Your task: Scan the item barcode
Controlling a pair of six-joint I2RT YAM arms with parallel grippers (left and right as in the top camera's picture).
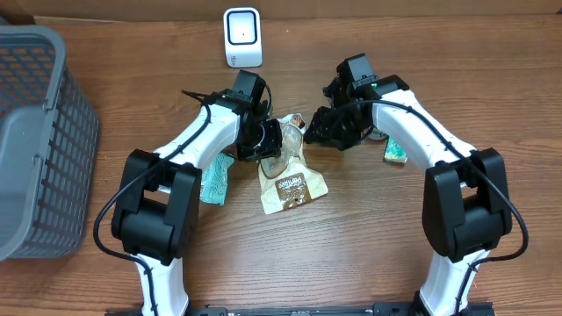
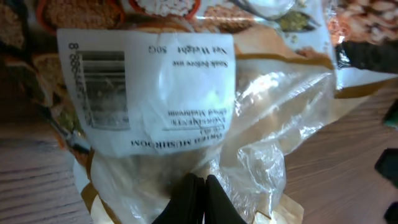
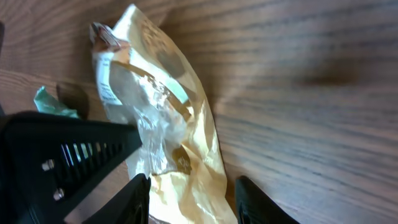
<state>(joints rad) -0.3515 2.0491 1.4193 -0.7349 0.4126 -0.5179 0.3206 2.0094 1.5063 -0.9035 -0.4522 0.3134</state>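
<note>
**A:** Where is the pouch [image 1: 292, 186]?

**B:** Between the 2 sets of jaws, with its far end on the wooden worktop [image 1: 369, 254]. The left jaws are closed, pinching a fold of its clear, crinkled film. The right jaws stand apart, beside the pouch's upper end, and they don't seem to be pressing it.

**A:** What is hard to make out?

**B:** The white label [image 2: 149, 87] just beyond the left jaws reads upside down and is blurred. The barcode [image 2: 102, 87] on it still shows its dark bars. From overhead, the pouch's upper end shows between the 2 sets of jaws.

**A:** Anything else?

**B:** A white, rounded scanner [image 1: 242, 37] stands well beyond both jaws. A grey mesh basket [image 1: 35, 132] sits far outside the left jaws, cut off by the frame. A teal packet [image 1: 213, 182] lies behind the left jaws and a second teal packet [image 1: 395, 152] behind the right jaws, each half hidden under an arm.
</note>
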